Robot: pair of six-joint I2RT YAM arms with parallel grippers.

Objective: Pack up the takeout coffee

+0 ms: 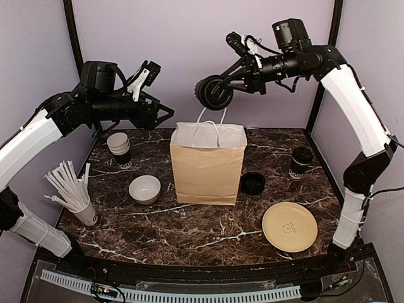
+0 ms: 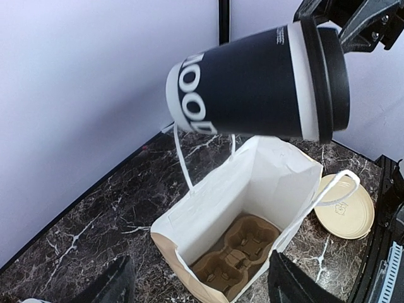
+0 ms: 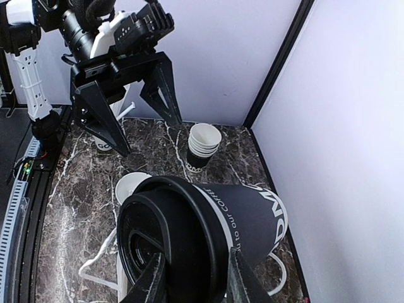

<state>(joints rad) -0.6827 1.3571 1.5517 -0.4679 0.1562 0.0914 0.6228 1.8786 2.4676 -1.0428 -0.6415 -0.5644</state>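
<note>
I have the dark marbled desk (image 1: 189,227) in full view from the top camera. At its centre stands the brown paper bag (image 1: 207,167), upright and open, its white handles sticking up. Through the left wrist camera I can see a cardboard cup carrier (image 2: 237,252) lying at the bottom of it.

The right tool (image 3: 197,281) is up above the bag's mouth, its fingers closed on the lid end of one takeout coffee cup (image 2: 252,85). The cup is tipped over nearly on its side, just above the bag and right by the handles. The left tool (image 3: 148,129) hangs to the left of the bag, above the desk, with its fingers spread wide and nothing between them.

The beige plate (image 1: 290,226) sits front right. The second lidded cup (image 1: 301,162) stands upright on the desk at the right, well apart from the bag. Left of the bag are the white bowl (image 1: 144,189), the lidless cup stack (image 1: 119,149) behind it, and a cup of white stirrers (image 1: 76,192) near the left edge. A low stack of black lids (image 1: 253,182) sits just beside the bag's right side.
</note>
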